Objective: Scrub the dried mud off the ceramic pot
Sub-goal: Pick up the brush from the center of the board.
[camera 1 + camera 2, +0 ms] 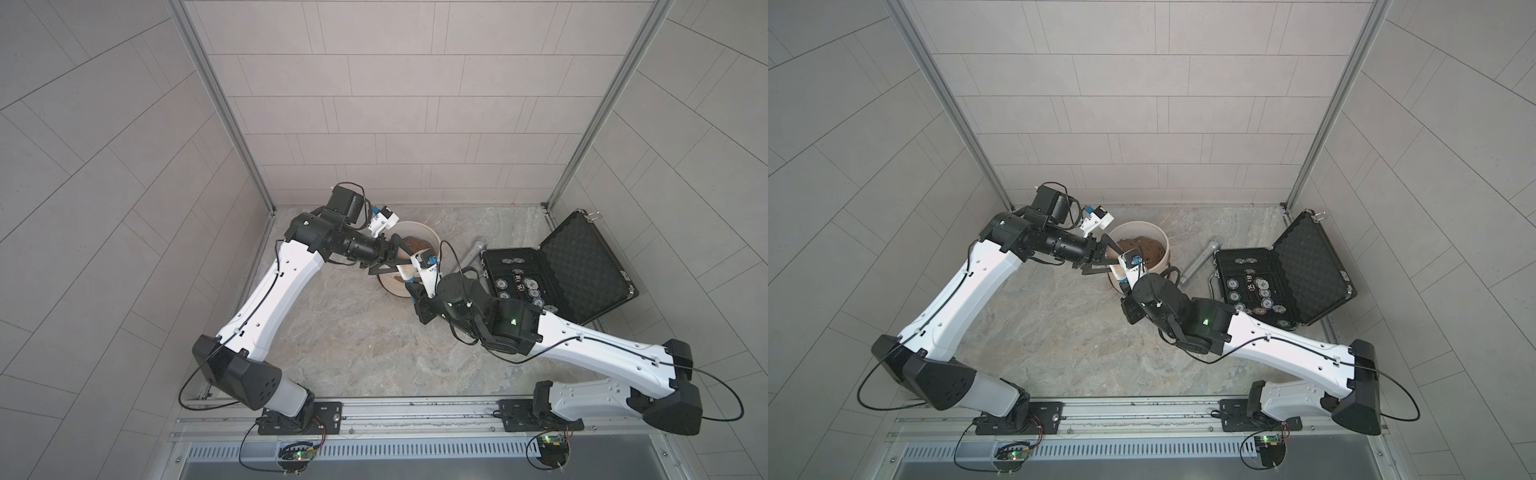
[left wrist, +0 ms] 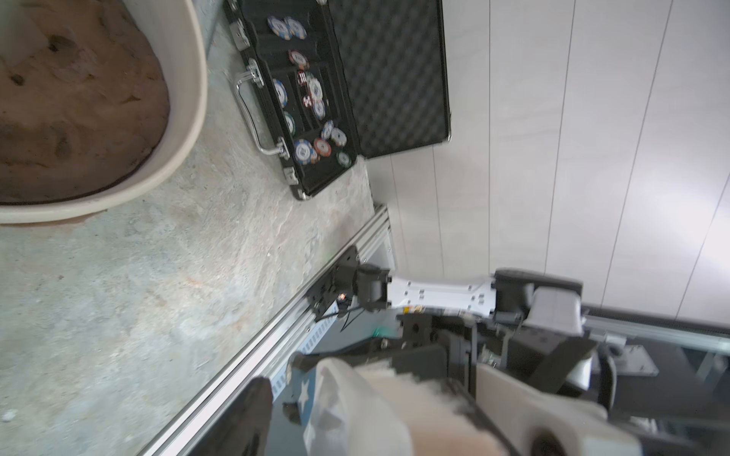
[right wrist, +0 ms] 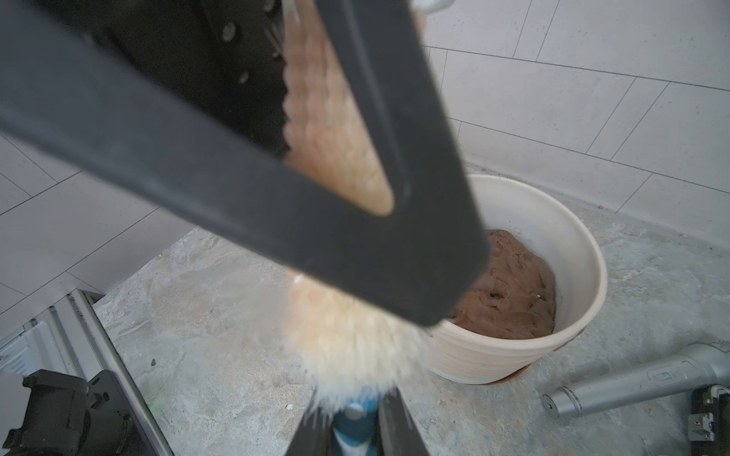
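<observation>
Stone floor [image 1: 332, 332] bears the ceramic pot [image 3: 486, 355]; at its six o'clock the right gripper [image 3: 351, 422] clamps a brush [image 3: 347, 331], the left gripper [image 1: 397, 255] straddling it, hold unclear.

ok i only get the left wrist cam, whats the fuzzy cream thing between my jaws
observer: a brush; the right gripper is shut on its blue handle.
operator: anything lying by the pot
observer: a grey metal cylinder, on the floor between the pot and the open case.
operator: whats under the pot
observer: a reddish-brown saucer shows under its ribbed wall.
</observation>
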Robot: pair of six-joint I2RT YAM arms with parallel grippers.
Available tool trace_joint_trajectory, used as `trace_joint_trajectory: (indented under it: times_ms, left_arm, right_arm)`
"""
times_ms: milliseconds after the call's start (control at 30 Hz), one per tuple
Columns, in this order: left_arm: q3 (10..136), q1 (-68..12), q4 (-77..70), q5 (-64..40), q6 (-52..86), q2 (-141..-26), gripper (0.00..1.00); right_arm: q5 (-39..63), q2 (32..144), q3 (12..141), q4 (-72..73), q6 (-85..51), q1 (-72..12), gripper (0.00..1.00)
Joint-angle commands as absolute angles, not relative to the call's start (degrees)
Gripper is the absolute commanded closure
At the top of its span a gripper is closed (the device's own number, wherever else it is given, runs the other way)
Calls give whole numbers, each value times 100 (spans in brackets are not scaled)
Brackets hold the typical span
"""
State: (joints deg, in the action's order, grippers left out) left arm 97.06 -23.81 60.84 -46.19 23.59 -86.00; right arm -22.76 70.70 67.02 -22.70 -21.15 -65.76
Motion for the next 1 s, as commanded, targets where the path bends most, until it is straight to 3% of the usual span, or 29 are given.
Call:
trace_joint_trajectory:
  times_ms: [0,167,333,500,667,733,800,967]
  left_arm:
    - [9601,-2272,5931,-4829,2449,-8462,42]
    - [9519,-2178,5881,-4863,2514,-8440,54]
    - [9472,-2127,5847,-4966,2488,-8410,72]
    - [9270,-2003,5744,-5016,2472,-8297,73]
    - [9288,-1832,5774,-5103,2372,-8217,74]
    - [9299,-1727,5797,-5177,2288,-8186,74]
    - [9314,-1635,5831,-5339,2119,-8160,74]
    - [9396,-1617,6145,-6035,1201,-8076,74]
  right_arm:
    - [-2540,7098,6796,-2020,-2030,-6631,85]
    - [-2452,7174,6800,-1967,-2046,-6645,85]
    - [-2368,7184,6749,-1886,-2074,-6652,75]
    - [-2289,7066,6616,-1716,-2092,-6653,65]
    - [-1696,6728,6425,-1845,-2093,-6634,31]
    - [-970,6437,6239,-1895,-2162,-6548,21]
    - [433,6028,5963,-1743,-2366,-6194,13]
    - [3294,5280,5446,-998,-3639,-4729,5]
